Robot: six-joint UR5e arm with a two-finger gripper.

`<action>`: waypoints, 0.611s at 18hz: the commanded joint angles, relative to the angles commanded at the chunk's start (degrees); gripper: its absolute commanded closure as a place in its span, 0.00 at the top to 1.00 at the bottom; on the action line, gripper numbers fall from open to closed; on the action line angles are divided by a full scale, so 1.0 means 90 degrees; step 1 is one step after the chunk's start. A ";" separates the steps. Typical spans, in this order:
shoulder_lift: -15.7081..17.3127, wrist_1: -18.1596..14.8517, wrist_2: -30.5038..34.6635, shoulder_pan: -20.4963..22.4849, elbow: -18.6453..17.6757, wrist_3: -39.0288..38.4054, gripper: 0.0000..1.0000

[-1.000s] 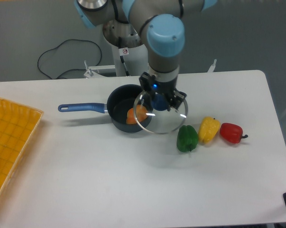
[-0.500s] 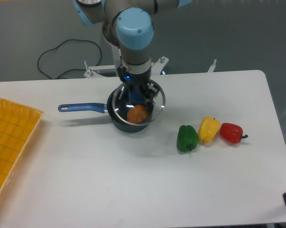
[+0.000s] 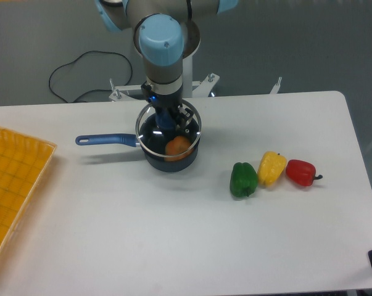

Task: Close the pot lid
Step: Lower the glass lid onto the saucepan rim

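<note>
The claw [image 3: 168,120], closed on the blue knob of the round glass lid [image 3: 169,131], has carried it left from beside the peppers to directly over the dark blue saucepan [image 3: 167,154] on the white tabletop [image 3: 173,228]. The lid now looks roughly centred on the rim, so only lowering and release seem left.

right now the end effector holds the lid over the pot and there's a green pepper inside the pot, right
Not quite. The end effector does hold the lid over the pot, but the camera view shows an orange item inside; the green pepper sits on the table.
</note>
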 joint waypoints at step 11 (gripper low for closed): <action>0.0166 0.0371 -0.0039 0.0068 -0.0439 0.0225 0.32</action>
